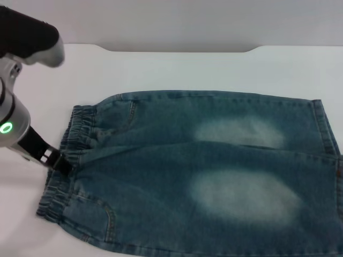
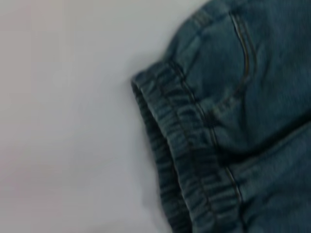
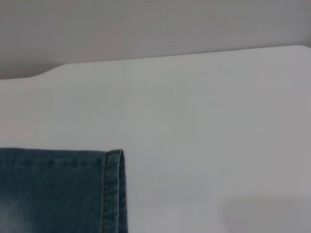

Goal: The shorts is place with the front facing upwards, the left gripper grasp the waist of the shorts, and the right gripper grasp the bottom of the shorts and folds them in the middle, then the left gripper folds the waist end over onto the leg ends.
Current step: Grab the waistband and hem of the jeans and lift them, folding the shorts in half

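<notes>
The blue denim shorts [image 1: 214,176] lie flat on the white table, with a pale faded patch on each leg. The waist of the shorts [image 1: 80,122] is the puckered elastic band at the left, seen close up in the left wrist view [image 2: 189,160]. The leg hems [image 1: 321,123] point right and run off the picture's edge. My left gripper [image 1: 60,162] sits at the middle of the waistband, reaching over its outer edge. One stitched hem corner [image 3: 114,189] shows in the right wrist view. The right gripper is out of view.
The white table [image 1: 161,69] extends behind and to the left of the shorts, its far edge against a grey wall. A pocket seam [image 2: 245,53] runs just inside the waistband.
</notes>
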You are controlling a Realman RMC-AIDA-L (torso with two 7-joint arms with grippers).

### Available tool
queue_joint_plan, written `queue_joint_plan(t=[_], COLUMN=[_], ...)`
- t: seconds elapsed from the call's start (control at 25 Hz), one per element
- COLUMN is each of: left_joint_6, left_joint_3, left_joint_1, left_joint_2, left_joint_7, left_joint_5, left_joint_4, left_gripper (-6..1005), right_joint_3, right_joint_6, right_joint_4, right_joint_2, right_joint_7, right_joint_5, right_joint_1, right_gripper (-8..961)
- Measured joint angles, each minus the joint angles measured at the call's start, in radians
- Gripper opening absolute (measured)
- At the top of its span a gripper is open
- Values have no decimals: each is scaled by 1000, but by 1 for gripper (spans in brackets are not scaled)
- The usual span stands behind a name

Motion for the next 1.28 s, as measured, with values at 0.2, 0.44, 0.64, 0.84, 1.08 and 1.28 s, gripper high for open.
queue_joint_plan(t=[0.2, 0.44, 0.64, 0.84, 1.08, 1.28], left_joint_6=[-22, -13, -7, 24, 39, 37], left_joint_3=[17, 20, 35, 66, 75, 78], left_joint_1=[-9, -10, -20, -35, -39, -42], left_joint_2=[0, -1, -6, -9, -8, -8], left_joint_7=[-24, -34, -45, -56, -58, -57], left_joint_5=[0, 0, -3, -19, -20, -20], left_joint_4=[62, 128, 185, 229, 247, 257], left_gripper=[843, 841, 840, 839, 840, 839], right_joint_3=[1, -2, -4, -5, -5, -5], right_joint_6=[-27, -53, -56, -56, -55, -50], right_joint_4=[2, -22, -21, -21, -15, -14], right_joint_2=[-2, -4, -5, -6, -4, -3], right_joint_7=[3, 3, 3, 0, -1, -1], right_joint_5=[-4, -28, -34, -42, -43, -43], right_joint_1=[0, 12, 19, 23, 15, 14], right_gripper=[642, 642, 642, 643, 643, 643])
